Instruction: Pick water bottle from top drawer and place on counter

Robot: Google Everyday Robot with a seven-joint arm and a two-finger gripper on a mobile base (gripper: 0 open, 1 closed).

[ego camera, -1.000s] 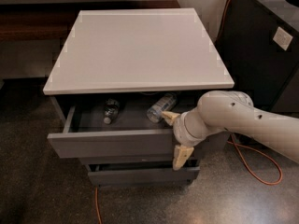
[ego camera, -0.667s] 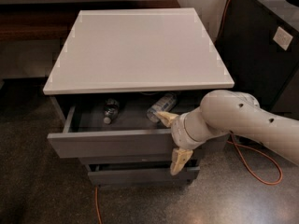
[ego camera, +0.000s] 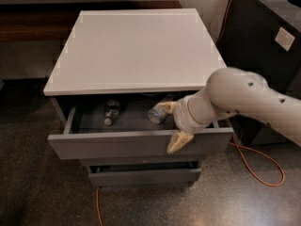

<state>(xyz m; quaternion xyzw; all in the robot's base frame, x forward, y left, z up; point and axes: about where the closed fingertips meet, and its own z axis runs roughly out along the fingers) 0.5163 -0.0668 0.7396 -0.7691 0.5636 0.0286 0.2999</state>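
The top drawer (ego camera: 117, 145) of the grey cabinet is pulled open. A small bottle (ego camera: 111, 111) with a dark label band lies inside at the left-middle. The water bottle, longer and clear, lies inside to its right. My gripper (ego camera: 168, 127) is at the drawer's right front with its beige fingers spread open. One finger (ego camera: 165, 107) is inside by the longer bottle and the other (ego camera: 178, 142) is outside the drawer front. It holds nothing and is right at the water bottle. The white counter (ego camera: 136, 46) lies above.
Two narrower grey drawers (ego camera: 146, 175) sit below, slightly open. A dark cabinet (ego camera: 263, 41) stands close on the right, with an orange cable (ego camera: 263, 166) on the floor beside it. A dark wooden bench (ego camera: 33, 25) runs behind on the left.
My gripper has shifted slightly up and to the left at the drawer's right front. Its fingers stay spread. Both bottles lie where they were.
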